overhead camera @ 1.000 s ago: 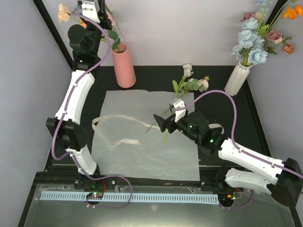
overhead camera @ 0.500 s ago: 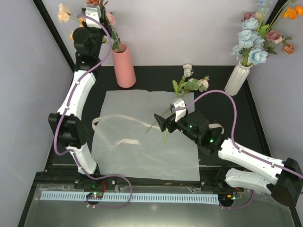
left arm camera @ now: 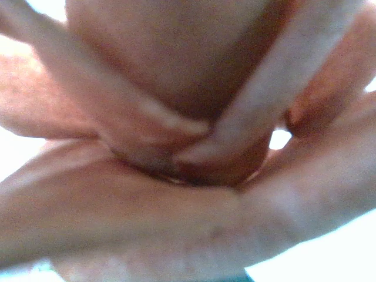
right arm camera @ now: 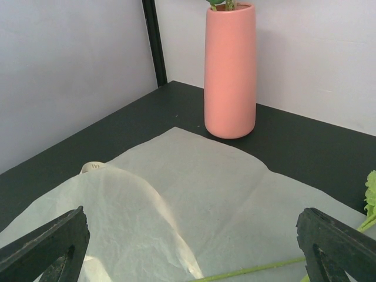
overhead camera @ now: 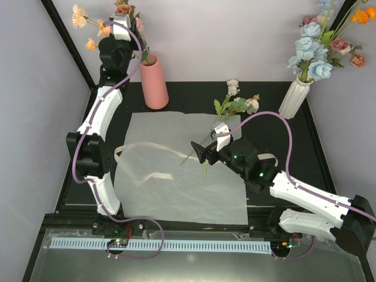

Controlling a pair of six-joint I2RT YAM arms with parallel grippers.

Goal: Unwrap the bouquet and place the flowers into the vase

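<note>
A black table, walled in pale lilac, is spread with cream paper. At eleven o'clock, peach flowers are clenched over the smooth salmon-pink vase by the left gripper; the right gripper is held released.

Vase mouth: stems and the left arm crowd above the vase.
Bench centre: flat paper, ribbon and loose stems, right gripper overhead.
Right rear: white vase stands by the wall, loose flowers lie near it.
Right end effector: open path over the paper towards the vase.
</note>
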